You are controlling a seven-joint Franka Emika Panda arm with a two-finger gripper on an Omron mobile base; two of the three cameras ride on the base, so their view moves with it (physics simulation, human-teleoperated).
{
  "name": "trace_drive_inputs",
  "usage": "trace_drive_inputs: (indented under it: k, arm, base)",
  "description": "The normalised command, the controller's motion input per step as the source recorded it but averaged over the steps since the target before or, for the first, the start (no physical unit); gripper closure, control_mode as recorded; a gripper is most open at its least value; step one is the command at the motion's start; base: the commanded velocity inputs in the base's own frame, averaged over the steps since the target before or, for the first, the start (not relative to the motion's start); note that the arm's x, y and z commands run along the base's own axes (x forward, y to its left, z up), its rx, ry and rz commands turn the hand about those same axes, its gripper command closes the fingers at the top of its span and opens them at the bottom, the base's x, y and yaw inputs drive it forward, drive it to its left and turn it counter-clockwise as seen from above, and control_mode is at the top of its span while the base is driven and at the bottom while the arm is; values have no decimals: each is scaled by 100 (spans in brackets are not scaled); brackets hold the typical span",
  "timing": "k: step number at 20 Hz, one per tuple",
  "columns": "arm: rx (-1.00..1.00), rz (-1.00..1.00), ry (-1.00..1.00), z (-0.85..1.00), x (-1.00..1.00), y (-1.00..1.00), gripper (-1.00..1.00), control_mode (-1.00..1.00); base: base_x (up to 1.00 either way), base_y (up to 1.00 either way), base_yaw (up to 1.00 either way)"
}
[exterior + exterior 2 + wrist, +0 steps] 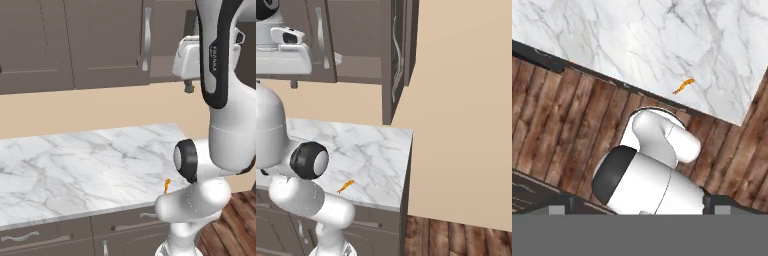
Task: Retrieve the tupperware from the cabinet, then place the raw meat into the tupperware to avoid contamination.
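High at the upper right of the left base view, the gripper point(188, 86) hangs up by the cabinet point(75, 45), its jaws spread wide with nothing between them. Down on the marble counter point(75, 165), near its front edge at the lower middle of that view, lies the raw meat point(167, 185), a small orange sliver by itself. At the top centre of the right base view one cabinet door point(397, 55) stands swung open, showing the inner shelf point(358, 65).
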Motion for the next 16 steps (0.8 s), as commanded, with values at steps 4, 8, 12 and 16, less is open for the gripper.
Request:
trace_drive_inputs:
  k: [4,8,12,16]
  arm:
    - [0,2,9,-14,-52,0,-100,-100]
    - [0,4,-20,-25,0,1,-100,-100]
    - [0,1,-43,-44,9,4,-100,-100]
    - [0,0,-46,-30,18,0,-100,-100]
  base:
    - [0,0,0]
    - [0,0,0]
    - [0,0,0]
    - [0,0,0]
